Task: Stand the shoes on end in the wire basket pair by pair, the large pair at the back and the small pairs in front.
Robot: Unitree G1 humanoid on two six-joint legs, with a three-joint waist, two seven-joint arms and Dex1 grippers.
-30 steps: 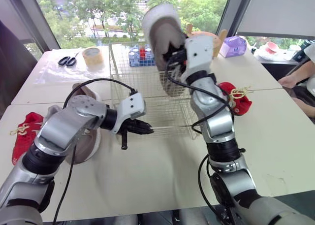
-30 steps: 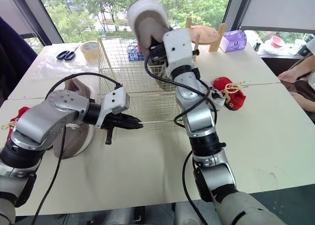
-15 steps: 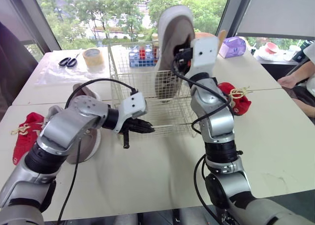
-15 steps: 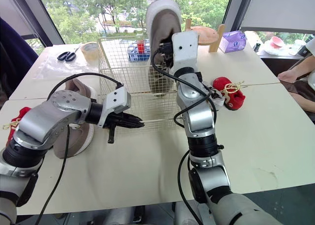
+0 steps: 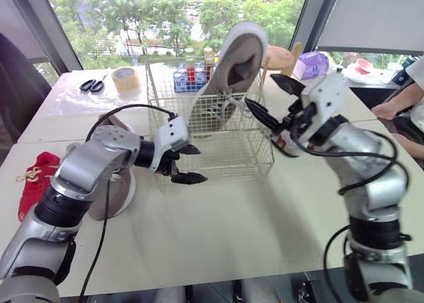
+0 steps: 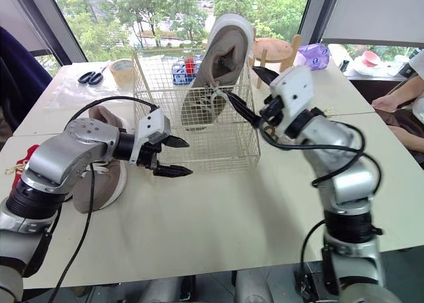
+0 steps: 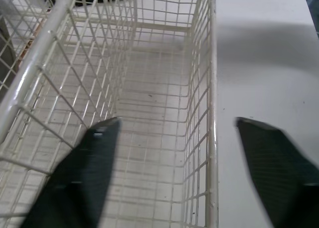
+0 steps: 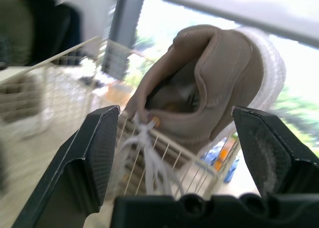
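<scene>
A large beige shoe (image 5: 228, 77) stands on end in the wire basket (image 5: 218, 174), toe down and tilted, leaning toward the back right rim. My right gripper (image 5: 273, 103) is open just right of it, and the shoe (image 8: 209, 83) is free beyond its fingers (image 8: 94, 158). At the basket's front left corner my left gripper (image 5: 189, 164) is open, with the basket's wall (image 7: 212, 113) between its fingers (image 7: 89, 178). The second beige shoe (image 5: 116, 183) lies on the table under my left arm. A small red shoe (image 5: 36, 180) lies at the far left.
Scissors (image 5: 91, 84) and a tape roll (image 5: 126, 77) lie at the back left. A blue crate of bottles (image 5: 192, 77) stands behind the basket. A wooden stand (image 5: 281, 54) and a purple box (image 5: 310, 64) are at the back right. A person's arm (image 5: 397, 107) rests at the right edge.
The right gripper lowered the large shoe into the basket, opened and drew back to the right, leaving the shoe there. The left gripper, shut before, has opened at the basket's front corner.
</scene>
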